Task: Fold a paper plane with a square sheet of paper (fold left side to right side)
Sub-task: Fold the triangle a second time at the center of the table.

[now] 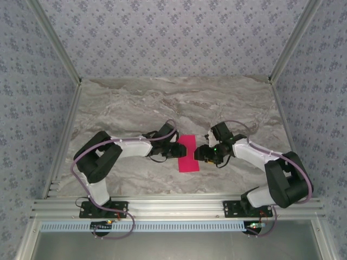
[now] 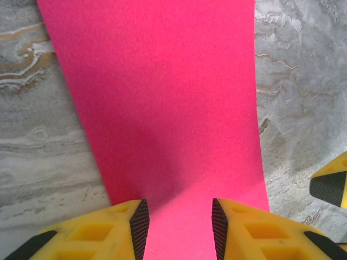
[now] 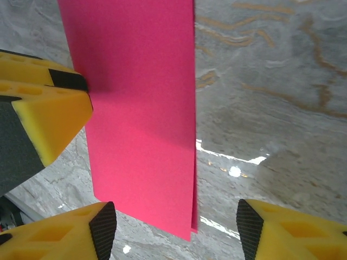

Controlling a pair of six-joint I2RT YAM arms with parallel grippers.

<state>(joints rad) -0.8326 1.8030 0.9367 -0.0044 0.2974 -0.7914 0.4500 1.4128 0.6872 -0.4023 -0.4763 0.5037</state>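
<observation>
The square sheet of paper (image 1: 188, 153) lies folded in half on the marble table, a narrow magenta-pink rectangle between the two arms. My left gripper (image 1: 176, 150) is at its left edge. In the left wrist view the paper (image 2: 162, 97) runs flat under that gripper (image 2: 178, 227), whose jaws stand apart with nothing pinched. My right gripper (image 1: 201, 153) is at the paper's right edge. In the right wrist view it (image 3: 176, 227) is partly open over the paper's near corner (image 3: 146, 135), where two layers show slightly offset along the edge.
The grey marble tabletop (image 1: 162, 103) is bare around the paper. Metal frame rails (image 1: 65, 124) border the table on both sides. One finger of the left gripper (image 3: 49, 119) shows in the right wrist view, touching the paper's far edge.
</observation>
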